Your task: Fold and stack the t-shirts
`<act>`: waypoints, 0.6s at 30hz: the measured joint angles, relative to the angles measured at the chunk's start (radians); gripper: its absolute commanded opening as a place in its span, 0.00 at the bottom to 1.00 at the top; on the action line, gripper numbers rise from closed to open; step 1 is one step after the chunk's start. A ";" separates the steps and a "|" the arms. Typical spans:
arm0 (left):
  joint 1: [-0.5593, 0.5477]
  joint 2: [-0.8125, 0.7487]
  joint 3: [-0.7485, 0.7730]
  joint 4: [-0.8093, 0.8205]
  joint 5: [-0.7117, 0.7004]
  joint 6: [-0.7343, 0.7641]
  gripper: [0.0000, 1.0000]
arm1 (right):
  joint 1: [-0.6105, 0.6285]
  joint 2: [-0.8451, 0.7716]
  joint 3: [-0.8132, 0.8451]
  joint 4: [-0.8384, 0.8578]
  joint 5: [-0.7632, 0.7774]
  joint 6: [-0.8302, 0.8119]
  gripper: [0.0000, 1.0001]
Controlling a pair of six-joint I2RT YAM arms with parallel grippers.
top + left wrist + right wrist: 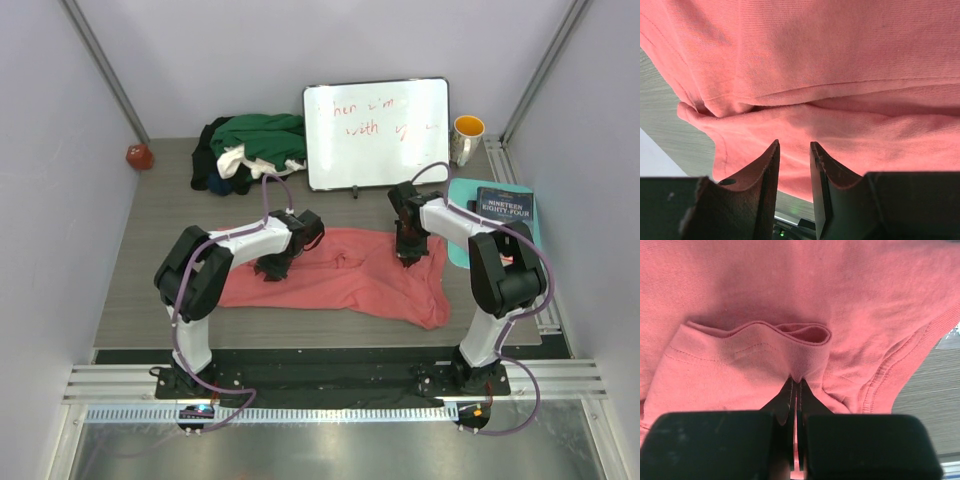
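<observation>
A salmon-pink t-shirt [350, 280] lies spread and rumpled across the table's middle. My right gripper [408, 258] stands on its right part, shut, pinching a fold of pink cloth [790, 300] by the ribbed collar between its fingertips [796, 380]. My left gripper [270, 268] hovers over the shirt's left part. Its fingers [794, 145] stand slightly apart with nothing between them, and pink cloth [840, 75] lies just beyond the tips. At the back left, dark green [262, 135], white [235, 160] and black [205, 150] t-shirts lie bundled in a heap.
A white board with red writing [377, 132] leans at the back centre. A yellow-and-white mug [467, 135] stands at the back right. A dark book [505, 203] rests on a teal mat [462, 195] right of the shirt. A small red object [139, 156] sits far left.
</observation>
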 measured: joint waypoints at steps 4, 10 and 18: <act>0.000 0.004 0.000 0.000 0.000 0.000 0.32 | 0.000 -0.001 0.000 -0.002 0.019 0.003 0.01; 0.000 0.009 0.000 0.000 0.001 0.000 0.31 | -0.001 -0.050 0.000 -0.023 0.091 0.007 0.01; 0.000 0.010 0.000 0.000 0.000 0.000 0.32 | -0.006 -0.099 0.019 -0.046 0.137 0.007 0.01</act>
